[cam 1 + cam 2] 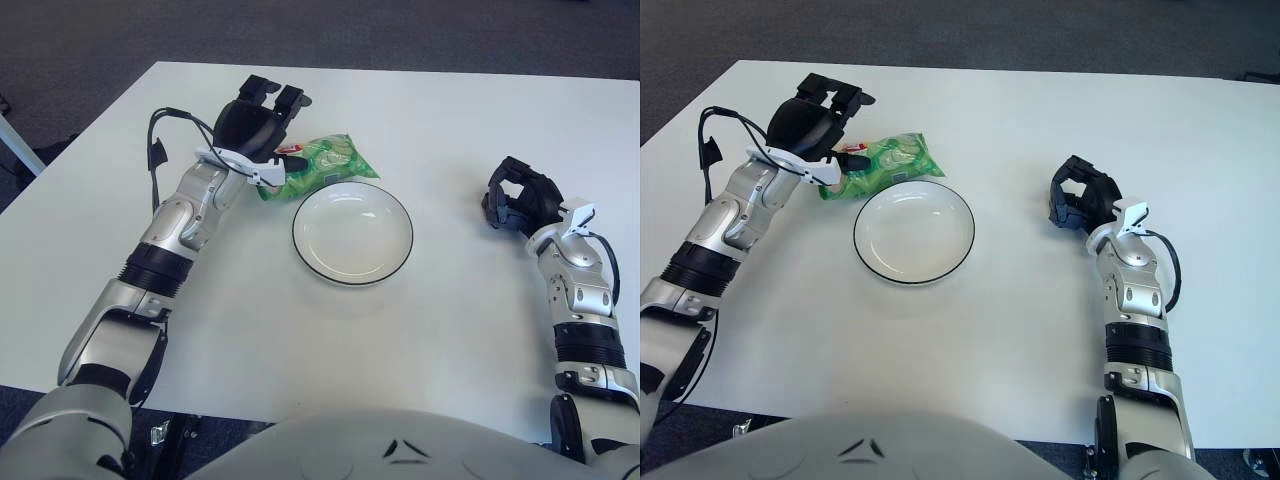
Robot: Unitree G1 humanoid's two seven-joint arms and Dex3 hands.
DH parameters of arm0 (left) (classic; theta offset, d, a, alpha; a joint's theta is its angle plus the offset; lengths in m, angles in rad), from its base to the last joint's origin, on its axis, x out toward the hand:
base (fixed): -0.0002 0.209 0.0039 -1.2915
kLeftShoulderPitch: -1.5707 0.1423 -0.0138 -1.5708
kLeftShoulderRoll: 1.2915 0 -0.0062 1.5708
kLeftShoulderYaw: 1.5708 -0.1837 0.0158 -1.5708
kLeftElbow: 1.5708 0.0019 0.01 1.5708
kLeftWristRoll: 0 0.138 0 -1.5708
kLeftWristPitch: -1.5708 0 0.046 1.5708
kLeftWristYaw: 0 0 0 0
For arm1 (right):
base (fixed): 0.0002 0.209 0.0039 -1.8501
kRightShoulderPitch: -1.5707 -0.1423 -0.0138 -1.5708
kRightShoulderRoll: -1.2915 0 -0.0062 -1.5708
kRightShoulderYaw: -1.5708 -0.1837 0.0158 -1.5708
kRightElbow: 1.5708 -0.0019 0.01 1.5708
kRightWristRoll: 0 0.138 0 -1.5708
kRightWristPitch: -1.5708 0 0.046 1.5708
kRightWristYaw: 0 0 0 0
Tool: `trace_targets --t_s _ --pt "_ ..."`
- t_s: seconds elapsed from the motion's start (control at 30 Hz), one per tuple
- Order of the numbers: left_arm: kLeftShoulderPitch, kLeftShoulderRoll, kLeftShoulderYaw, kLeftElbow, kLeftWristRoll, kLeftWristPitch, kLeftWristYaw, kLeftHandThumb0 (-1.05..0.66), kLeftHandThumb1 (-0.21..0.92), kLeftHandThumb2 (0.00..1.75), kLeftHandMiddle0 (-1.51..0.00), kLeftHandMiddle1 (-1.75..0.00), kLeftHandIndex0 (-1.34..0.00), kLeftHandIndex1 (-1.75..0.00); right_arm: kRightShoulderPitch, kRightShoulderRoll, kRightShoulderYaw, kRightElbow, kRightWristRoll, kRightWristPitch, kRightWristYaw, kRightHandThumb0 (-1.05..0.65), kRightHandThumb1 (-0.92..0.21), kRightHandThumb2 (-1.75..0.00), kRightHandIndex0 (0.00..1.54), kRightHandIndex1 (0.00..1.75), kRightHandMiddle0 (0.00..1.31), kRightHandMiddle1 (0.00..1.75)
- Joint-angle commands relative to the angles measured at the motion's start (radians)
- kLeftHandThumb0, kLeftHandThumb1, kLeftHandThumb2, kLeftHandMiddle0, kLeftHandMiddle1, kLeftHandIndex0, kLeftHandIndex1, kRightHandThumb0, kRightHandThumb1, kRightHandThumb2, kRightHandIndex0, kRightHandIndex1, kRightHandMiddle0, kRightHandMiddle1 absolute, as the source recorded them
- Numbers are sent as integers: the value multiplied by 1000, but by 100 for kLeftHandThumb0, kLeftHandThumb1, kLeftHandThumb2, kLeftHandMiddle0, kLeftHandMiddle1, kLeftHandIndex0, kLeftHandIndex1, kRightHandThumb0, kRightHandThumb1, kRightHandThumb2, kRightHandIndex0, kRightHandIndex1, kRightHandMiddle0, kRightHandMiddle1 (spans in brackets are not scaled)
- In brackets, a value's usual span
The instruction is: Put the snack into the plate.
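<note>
The snack [325, 163], a green packet, lies flat on the white table just beyond the upper-left rim of the white plate [352, 235], which has a dark edge and holds nothing. My left hand [266, 125] is over the packet's left end, its two long fingers [262, 86] stretched out away from the packet and only the thumb side close to it. The hand is open and holds nothing. My right hand [1080, 194] shows to the right of the plate, its fingers curled on nothing.
The white table [300, 330] reaches far to the front and right of the plate. A black cable [160, 140] loops off my left forearm. Dark carpet lies beyond the table's far edge.
</note>
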Motion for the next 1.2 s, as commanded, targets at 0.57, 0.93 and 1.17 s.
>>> trace_targets --t_s 0.57,0.93,1.17 --pt "-37 -20 -55 60 -33 125 -255 -105 92 72 0 0 0 -8 54 5 21 47 -19 56 12 -46 -39 -123 123 175 56 175" --pt "-129 -52 -59 246 -234 77 -487 -105 92 75 0 0 0 -15 63 5 30 25 -31 63 -5 -46 -38 -124 124 175 57 175" --pt "-167 -52 -52 327 -352 30 -578 -105 92 79 0 0 0 -22 68 3 33 17 -32 68 -12 -46 -37 -125 125 175 57 175"
